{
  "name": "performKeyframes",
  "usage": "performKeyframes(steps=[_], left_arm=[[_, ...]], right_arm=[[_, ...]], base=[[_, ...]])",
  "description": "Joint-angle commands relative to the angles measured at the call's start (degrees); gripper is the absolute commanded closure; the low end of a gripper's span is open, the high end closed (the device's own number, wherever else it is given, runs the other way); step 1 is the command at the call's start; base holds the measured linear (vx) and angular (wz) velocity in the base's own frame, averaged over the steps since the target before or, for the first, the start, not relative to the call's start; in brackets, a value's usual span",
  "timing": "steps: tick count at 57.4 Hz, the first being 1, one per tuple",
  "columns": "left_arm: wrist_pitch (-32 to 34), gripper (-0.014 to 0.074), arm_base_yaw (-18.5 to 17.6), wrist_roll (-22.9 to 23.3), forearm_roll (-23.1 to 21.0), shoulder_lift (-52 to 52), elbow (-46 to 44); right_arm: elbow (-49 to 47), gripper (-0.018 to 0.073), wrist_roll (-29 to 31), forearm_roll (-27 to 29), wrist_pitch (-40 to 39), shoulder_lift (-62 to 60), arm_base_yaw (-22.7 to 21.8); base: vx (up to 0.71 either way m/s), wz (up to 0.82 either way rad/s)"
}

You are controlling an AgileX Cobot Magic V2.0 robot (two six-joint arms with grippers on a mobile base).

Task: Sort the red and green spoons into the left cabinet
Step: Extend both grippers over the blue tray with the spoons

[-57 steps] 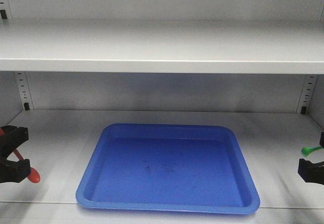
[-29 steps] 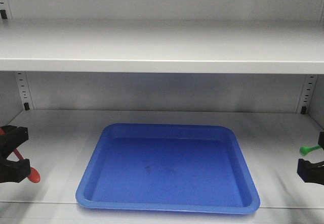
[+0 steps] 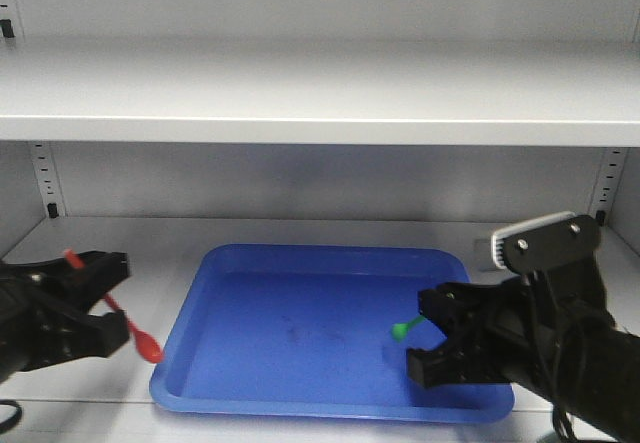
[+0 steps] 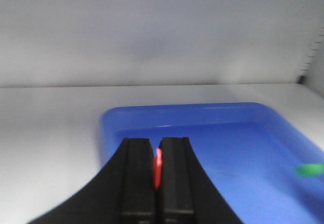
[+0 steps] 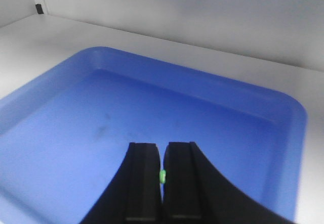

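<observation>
The red spoon point(image 3: 148, 346) is pinched by its handle in my left gripper point(image 3: 112, 301), just left of the blue tray point(image 3: 330, 253), with its bowl hanging down beside the tray's left rim. The left wrist view shows a red sliver of that spoon point(image 4: 157, 168) between the shut fingers of the left gripper point(image 4: 157, 140). My right gripper point(image 3: 432, 331) holds the green spoon point(image 3: 402, 330) over the tray's right part, bowl pointing left. In the right wrist view the green spoon point(image 5: 162, 176) sits in the shut right gripper point(image 5: 162, 145) above the tray point(image 5: 202, 77). The tray lies on the cabinet's lower shelf point(image 3: 100, 238).
A wide grey upper shelf point(image 3: 320, 93) hangs over the tray. Slotted uprights point(image 3: 42, 178) stand at both back corners, in front of the grey back wall. The green spoon's bowl point(image 4: 309, 170) shows at the right edge of the left wrist view.
Both arms have swung inward. The left gripper carried the red spoon right to the tray's left rim. The right gripper carried the green spoon left, over the tray.
</observation>
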State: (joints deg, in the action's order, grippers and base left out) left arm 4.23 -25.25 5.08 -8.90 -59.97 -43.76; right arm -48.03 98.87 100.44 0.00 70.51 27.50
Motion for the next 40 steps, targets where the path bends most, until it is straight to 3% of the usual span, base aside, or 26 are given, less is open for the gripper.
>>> performKeyframes(steps=[1,15,29,40], left_arm=[[7.6,0.06,-2.5,1.0,0.1,-0.5,-2.0],[7.8,0.06,-7.3,1.8,-0.7,-9.9,-11.0],[8.9,0.06,-7.9,14.4,-1.8,-20.8,-17.7],[10.0,0.0586,-7.9,19.4,-1.8,-26.7,-20.0]], right_arm=[[-4.5,0.0562,0.0,1.5,2.6,0.4,-0.3],[-9.6,0.0562,0.0,1.5,6.4,6.0,-0.3],[-12.7,0.0559,0.0,1.5,7.0,9.9,-0.3],[-12.7,0.0481,0.0,1.5,8.5,11.9,-0.3]], base=[[0.0,0.0],[0.0,0.0],[0.0,0.0],[0.0,0.0]])
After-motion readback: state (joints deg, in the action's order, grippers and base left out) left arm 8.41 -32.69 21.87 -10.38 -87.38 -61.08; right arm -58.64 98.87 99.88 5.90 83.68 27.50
